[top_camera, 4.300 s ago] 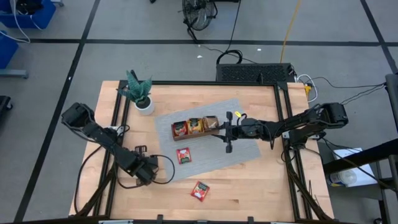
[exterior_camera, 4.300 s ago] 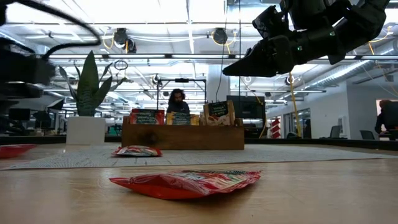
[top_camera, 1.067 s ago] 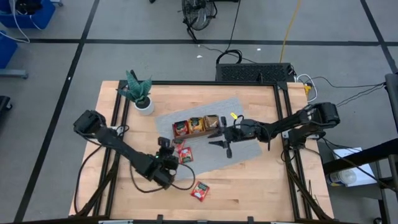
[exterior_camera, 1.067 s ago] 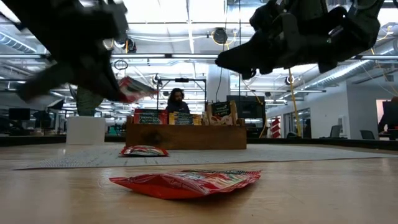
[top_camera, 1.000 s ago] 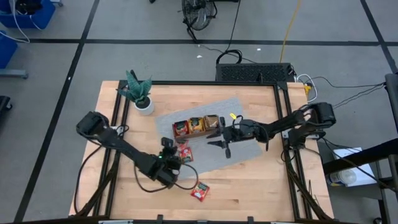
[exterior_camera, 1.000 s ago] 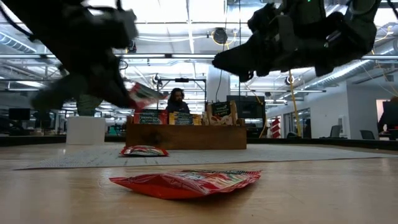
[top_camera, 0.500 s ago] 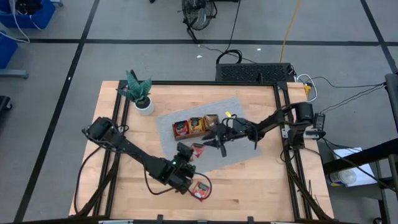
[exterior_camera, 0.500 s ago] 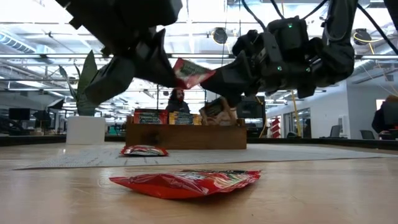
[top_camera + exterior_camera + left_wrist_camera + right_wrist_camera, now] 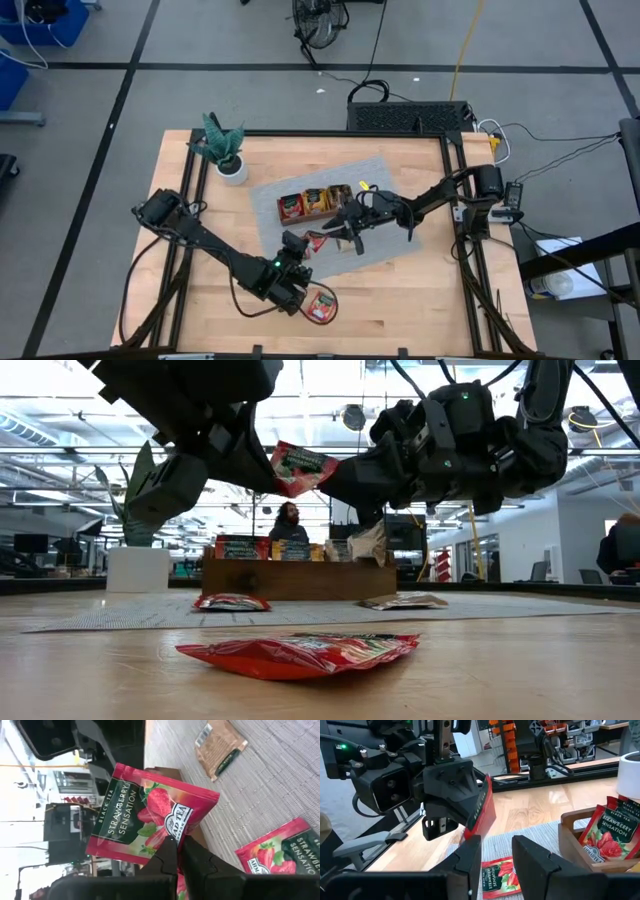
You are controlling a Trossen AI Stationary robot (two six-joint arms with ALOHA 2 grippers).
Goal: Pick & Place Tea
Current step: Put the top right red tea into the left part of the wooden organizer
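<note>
Brown sachet [image 9: 404, 600] dropped onto mat edge [image 9: 560, 609].

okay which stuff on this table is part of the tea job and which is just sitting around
Job:
held strawberry tea sachet
left gripper
right gripper
red sachet on mat
brown sachet on mat
red sachet on bare wood
wooden tray

Just lying about:
potted plant

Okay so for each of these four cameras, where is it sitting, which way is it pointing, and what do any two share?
High view: overhead, facing straight down on the table; both arms show.
Low view: at tabletop height, looking level across to the wooden tray; both arms enter from above.
Left wrist view: on the left arm, facing past the left gripper pinching the held red sachet.
Right wrist view: on the right arm, facing the left gripper past the right gripper.
Shared: all four show that sachet.
</note>
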